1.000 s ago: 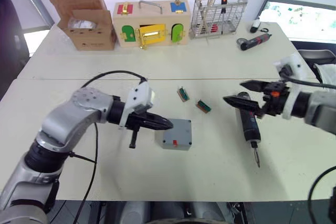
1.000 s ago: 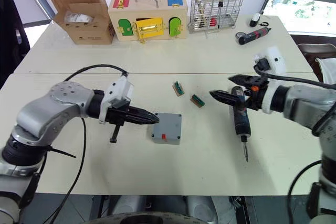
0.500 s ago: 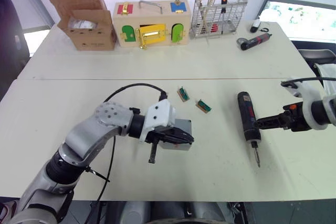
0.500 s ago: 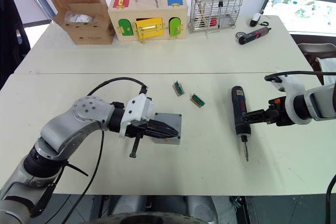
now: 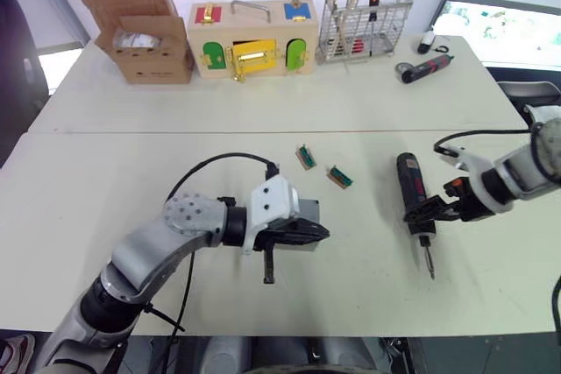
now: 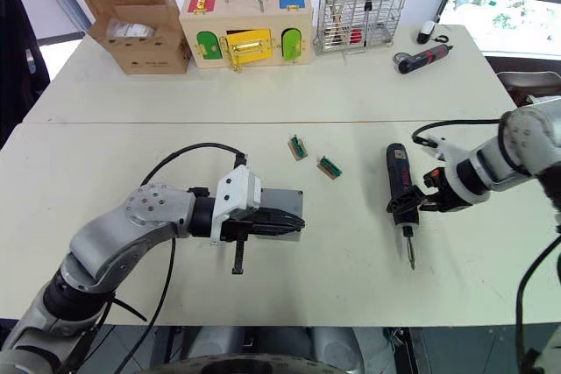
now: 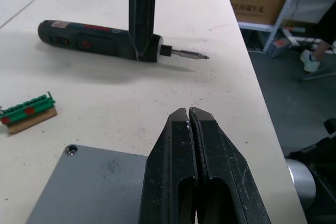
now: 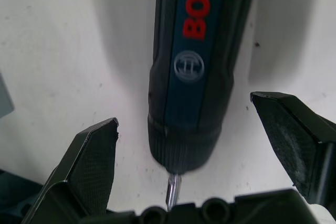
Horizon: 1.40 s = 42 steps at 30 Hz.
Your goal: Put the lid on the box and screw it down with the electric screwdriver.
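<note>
The grey box [image 5: 306,210] stands mid-table, with the flat grey lid [image 7: 89,192] lying on top of it and a screw head in one corner. My left gripper [image 5: 323,232] is shut, empty, and hovers over the lid's near edge, hiding much of the box. To the right, the black electric screwdriver [image 5: 412,192] with red lettering lies flat on the table, its bit pointing toward the front edge. My right gripper [image 5: 423,214] is open and straddles the screwdriver's [image 8: 202,51] bit end. Each finger stands a little clear of the body.
Two small green terminal blocks [image 5: 305,157] [image 5: 340,177] lie between the box and the screwdriver. Along the far edge stand a cardboard carton [image 5: 145,37], a wooden latch box [image 5: 254,39] and a wire basket [image 5: 364,24]. A red-and-black driver [image 5: 427,67] lies beside them.
My left gripper moved right, from beside the box to over it, staying shut. My right gripper pulled back to the right, then came in low around the screwdriver's bit end.
</note>
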Each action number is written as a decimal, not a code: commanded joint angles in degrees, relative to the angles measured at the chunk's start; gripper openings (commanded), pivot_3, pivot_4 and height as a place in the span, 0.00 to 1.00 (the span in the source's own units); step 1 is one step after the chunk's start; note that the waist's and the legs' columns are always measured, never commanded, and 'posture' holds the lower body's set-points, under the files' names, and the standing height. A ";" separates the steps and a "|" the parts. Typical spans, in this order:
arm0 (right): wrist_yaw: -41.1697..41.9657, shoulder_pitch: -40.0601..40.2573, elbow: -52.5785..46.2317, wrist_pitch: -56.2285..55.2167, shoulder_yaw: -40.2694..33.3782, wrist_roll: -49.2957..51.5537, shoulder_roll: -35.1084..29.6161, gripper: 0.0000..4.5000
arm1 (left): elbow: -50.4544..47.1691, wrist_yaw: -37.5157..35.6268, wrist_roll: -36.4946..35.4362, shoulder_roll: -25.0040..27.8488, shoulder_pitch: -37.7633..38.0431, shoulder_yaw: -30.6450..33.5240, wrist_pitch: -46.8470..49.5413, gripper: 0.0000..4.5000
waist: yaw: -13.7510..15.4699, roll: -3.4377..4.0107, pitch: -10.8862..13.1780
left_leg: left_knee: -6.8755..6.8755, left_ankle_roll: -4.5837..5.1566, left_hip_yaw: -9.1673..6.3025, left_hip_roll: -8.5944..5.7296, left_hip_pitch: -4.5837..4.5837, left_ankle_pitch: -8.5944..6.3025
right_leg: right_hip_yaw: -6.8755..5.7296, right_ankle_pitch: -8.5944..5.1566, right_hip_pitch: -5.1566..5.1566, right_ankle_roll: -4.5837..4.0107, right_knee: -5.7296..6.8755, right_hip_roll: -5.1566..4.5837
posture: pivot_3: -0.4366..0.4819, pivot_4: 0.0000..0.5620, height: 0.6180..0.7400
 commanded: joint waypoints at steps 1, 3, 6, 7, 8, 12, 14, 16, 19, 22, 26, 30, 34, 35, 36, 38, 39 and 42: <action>1.46 -1.25 -0.53 0.29 1.54 -3.51 0.30 1.00 | -2.72 0.88 -1.65 0.53 0.24 2.00 0.58 0.00 | 0.08 0.00 0.00 | 0.00 0.00 0.00 0.00 -0.04 0.00 | 0.00 0.00 -0.02 0.00 -0.01 0.00 | 0.48 0.27 1.00; 2.12 -0.65 -0.61 0.29 2.62 -5.06 0.97 1.00 | -2.50 1.40 -1.41 0.62 -0.02 1.76 0.41 0.00 | 0.09 -0.01 0.00 | 0.01 0.00 0.00 0.00 -0.05 0.00 | -0.01 0.00 -0.02 0.00 -0.03 -0.01 | 0.48 0.27 1.00; 3.48 0.17 -0.92 0.29 4.03 -7.61 1.97 1.00 | -2.64 2.10 -1.49 0.88 -0.46 1.88 0.63 0.00 | 0.07 -0.06 -0.03 | 0.02 0.00 -0.02 0.00 0.03 0.00 | -0.03 0.00 0.07 0.00 -0.04 0.00 | 0.48 0.27 1.00; 4.08 0.54 -1.46 0.29 4.42 -8.51 2.26 1.00 | -2.87 2.28 -1.69 0.99 -0.41 2.06 0.84 0.00 | 0.07 -0.06 -0.03 | 0.02 0.00 -0.04 0.00 0.09 0.00 | -0.04 0.00 0.14 0.00 -0.07 0.00 | 0.48 0.27 1.00; 4.20 0.93 -1.76 0.29 4.66 -9.58 2.65 1.00 | -3.10 2.44 -1.89 1.12 -0.32 2.20 1.02 0.00 | 0.06 -0.08 -0.05 | 0.02 0.00 -0.07 0.00 0.13 0.00 | -0.06 0.01 0.22 0.00 -0.14 0.01 | 0.48 0.27 1.00; 5.23 2.95 -3.01 0.29 4.67 -13.40 4.32 0.69 | -4.04 2.83 -2.85 1.91 0.23 2.85 1.78 0.00 | 0.05 -0.38 -0.23 | 0.01 0.00 -0.17 0.01 0.14 0.00 | -0.14 0.01 0.31 -0.01 -0.23 0.01 | 0.48 0.27 1.00; 5.25 2.96 -2.72 0.29 4.47 -15.04 5.52 0.59 | -3.79 2.82 -3.10 2.19 0.01 2.96 1.85 0.00 | 0.02 -0.61 -0.37 | 0.01 0.00 -0.19 0.01 0.14 0.00 | -0.16 0.01 0.35 -0.01 -0.27 0.01 | 0.48 0.27 1.00; 5.57 2.92 -3.30 0.29 4.58 -16.85 6.54 0.47 | -3.52 2.79 -3.35 2.33 -0.30 3.03 1.89 0.00 | -0.05 -0.77 -0.47 | 0.01 0.00 -0.21 0.02 0.16 0.00 | -0.18 0.02 0.38 -0.02 -0.31 0.01 | 0.48 0.27 1.00; 7.46 4.24 -6.40 0.29 5.90 -18.61 5.74 0.41 | -3.21 2.69 -3.53 2.12 -0.97 2.72 1.90 0.00 | -0.13 -0.99 -0.61 | 0.00 0.00 -0.22 0.03 0.18 0.00 | -0.19 0.03 0.40 -0.03 -0.35 0.02 | 0.48 0.27 1.00; 9.61 5.90 -8.08 0.29 6.74 -19.85 4.52 0.41 | -2.91 2.66 -3.54 2.13 -1.43 2.62 1.87 0.00 | 0.07 -1.05 -0.64 | -0.01 -0.01 -0.26 0.03 0.18 -0.01 | -0.22 0.03 0.43 -0.03 -0.41 0.00 | 0.48 0.27 1.00; 11.86 7.82 -10.43 0.29 6.00 -21.31 3.85 0.41 | -2.89 2.93 -3.69 2.80 -1.09 3.19 1.99 0.00 | 0.89 -1.08 -0.66 | -0.05 0.01 -0.26 0.03 0.18 -0.02 | -0.24 0.03 0.45 -0.03 -0.51 -0.02 | 0.48 0.27 1.00; 11.74 7.96 -9.58 -1.14 2.08 -25.22 5.90 0.41 | -2.24 2.41 -4.00 3.75 -0.61 3.67 1.76 0.00 | 1.14 -1.35 -0.83 | -0.06 0.03 -0.28 0.03 0.18 -0.03 | -0.25 0.04 0.48 -0.04 -0.56 -0.02 | 0.48 0.27 1.00; 13.19 -0.28 -4.15 0.21 -5.67 -26.46 6.54 0.41 | 0.78 -0.42 -3.64 7.70 0.00 6.24 0.68 0.00 | 0.51 -1.23 -0.75 | -0.05 0.01 -0.19 0.06 0.19 -0.01 | -0.20 0.14 0.46 -0.18 -0.58 0.01 | 0.48 0.27 1.00; 13.66 -2.70 -2.56 0.29 -6.84 -25.13 5.58 0.41 | 1.95 -1.56 -3.81 8.69 -0.19 7.11 0.21 0.00 | 0.31 -0.90 -0.55 | -0.05 -0.02 -0.16 0.06 0.19 0.00 | -0.16 0.16 0.41 -0.21 -0.58 0.02 | 0.48 0.27 1.00; 14.35 -4.31 -1.90 0.29 -7.33 -23.92 4.43 0.41 | 3.02 -2.49 -3.95 9.33 -0.49 7.70 -0.22 0.00 | 0.21 -0.30 -0.18 | -0.04 -0.04 -0.12 0.06 0.17 0.02 | -0.14 0.17 0.38 -0.23 -0.56 0.01 | 0.48 0.27 1.00; 15.08 -8.19 -1.15 0.29 -10.82 -22.41 1.83 0.41 | 5.77 -4.50 -3.80 10.45 -1.75 8.51 -1.01 0.00 | 0.26 0.36 0.10 | -0.05 -0.04 0.02 -0.01 0.02 0.02 | -0.05 0.17 0.15 -0.21 -0.50 -0.05 | 0.48 0.27 1.00; 15.97 -9.96 -1.64 0.29 -12.39 -21.34 0.17 0.41 | 7.34 -5.68 -3.52 11.15 -2.33 8.86 -1.55 0.00 | 0.38 0.40 0.12 | -0.06 -0.03 0.01 -0.01 -0.18 0.02 | -0.08 0.16 -0.06 -0.20 -0.46 -0.04 | 0.48 0.27 1.00; 13.72 -16.35 0.56 0.29 -22.17 -17.71 0.62 0.41 | 12.62 -9.53 -3.68 12.18 -5.66 9.46 -2.61 0.00 | 0.64 0.44 0.15 | -0.04 -0.13 0.02 0.02 -1.11 0.07 | -0.11 0.16 -1.16 -0.19 -0.16 0.04 | 0.48 0.27 1.00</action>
